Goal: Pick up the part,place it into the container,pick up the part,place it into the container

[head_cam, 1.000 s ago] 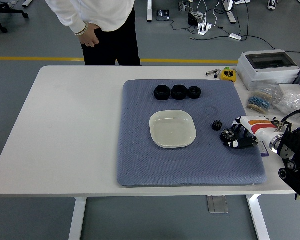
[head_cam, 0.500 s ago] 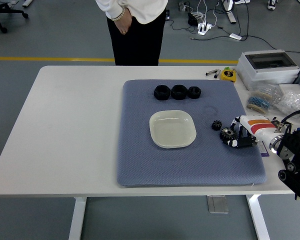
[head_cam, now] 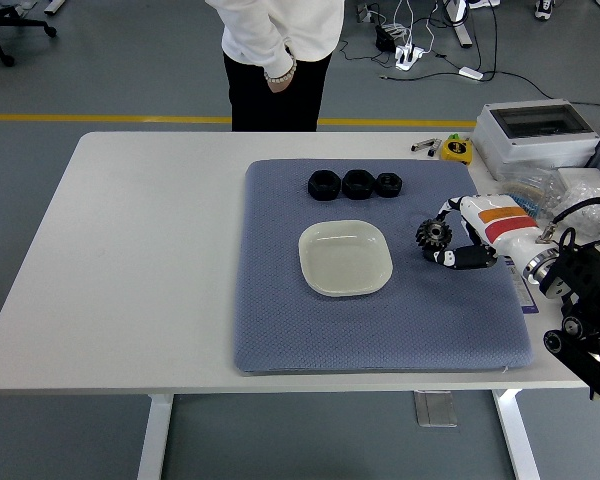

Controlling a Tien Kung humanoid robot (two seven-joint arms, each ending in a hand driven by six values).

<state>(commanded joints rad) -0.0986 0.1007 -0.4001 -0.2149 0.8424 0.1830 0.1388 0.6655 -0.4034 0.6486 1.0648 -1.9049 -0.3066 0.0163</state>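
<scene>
From the 4 o'clock corner the right arm [head_cam: 580, 300] reaches in over the blue mat [head_cam: 280, 310]. Its hand, the right hand [head_cam: 450, 240], sits at about 3 o'clock of the dish [head_cam: 345, 257], and its fingers pinch a dark gear [head_cam: 433, 234] that looks lifted off the mat rather than lying on it. That gear is the task's part: gripped, near the dish's right rim but not over it.

I judge the step in hand to be the carry after a pick-up, with the placing not yet done, since the dish looks empty. Whether a second small gear lies on the mat under the hand cannot be told; the hand hides that spot.

The next move calls for a short shift toward 9 o'clock until the gear hangs over the dish's middle, then a lowering and a loosening of the fingers so it drops inside the rim and does not catch on the edge.

Farther off, at 12 o'clock of the dish, three black parts [head_cam: 356, 184] stand in a row on the mat. Beyond the table's far edge a person [head_cam: 275, 60] stands, hand at the hip, touching nothing. The left arm does not show.
</scene>
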